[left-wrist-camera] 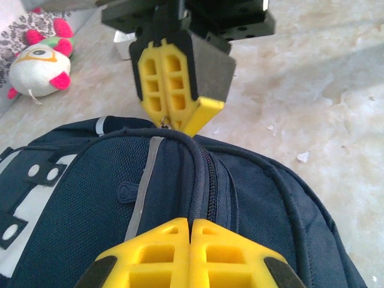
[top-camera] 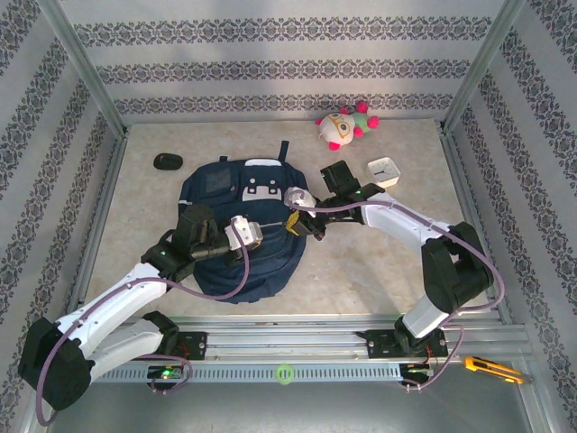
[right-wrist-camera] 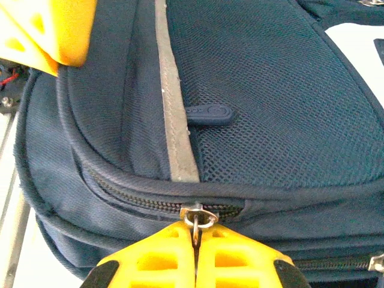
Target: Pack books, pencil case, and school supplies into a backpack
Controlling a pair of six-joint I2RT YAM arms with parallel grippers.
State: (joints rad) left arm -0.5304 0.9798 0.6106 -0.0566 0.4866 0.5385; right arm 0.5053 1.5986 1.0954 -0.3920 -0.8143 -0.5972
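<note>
The navy backpack (top-camera: 225, 262) lies flat in the middle of the table, with its zipper (right-wrist-camera: 132, 201) closed along the side. My right gripper (right-wrist-camera: 195, 240) is shut on the metal zipper pull (right-wrist-camera: 198, 217) at the backpack's edge. Seen from the left wrist, the right gripper's fingers (left-wrist-camera: 171, 84) point down at the pull (left-wrist-camera: 164, 123). My left gripper (left-wrist-camera: 191, 225) is shut on a ridge of backpack (left-wrist-camera: 90, 198) fabric beside the zipper. From above, the left gripper (top-camera: 264, 232) and right gripper (top-camera: 290, 220) nearly meet. The books, pencil case and school supplies are out of view.
A plush toy (top-camera: 343, 128) and a square white tray (top-camera: 383, 170) sit at the back right. A black oval object (top-camera: 168, 161) lies at the back left. An orange box cutter (top-camera: 491, 368) rests on the front rail. Metal frame posts and patterned walls enclose the table.
</note>
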